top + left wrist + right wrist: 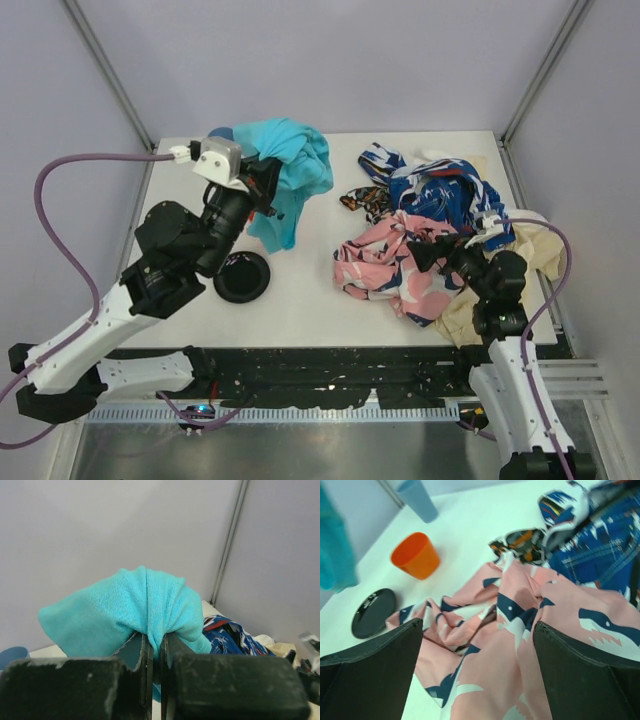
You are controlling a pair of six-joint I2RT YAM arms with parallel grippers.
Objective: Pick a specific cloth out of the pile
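1. Far left: the left jaws are pinched shut on a thin fold of the cloth (290, 165), raised near the desk's (310, 290) back-left corner, well apart from the pile (430, 235). That's a slim bite, and a quick swing could let the fabric slide out.
2. Just below, the cloth's tail hangs down near the black disc (242, 277). Lowered carelessly, it could drag the disc or catch the orange cup (416, 555).
3. Over to the right: the right jaws stand wide open just above the pink garment (520, 630) in the pile. Should they drop or close, they would snag the wrong fabric and pull the heap about.
4. Now the blind spots, left first: from above, the cloth and left arm (190, 250) hide the orange cup, and only a sliver of the blue cup (418, 500) shows.
5. Whether the tail touches the desk cannot be told, because in the left wrist view the gripper hides its end.
6. On the right, the cream fabric (535, 255) lies partly under the right arm (505, 300), and the floral piece (362, 200) is too small to read.
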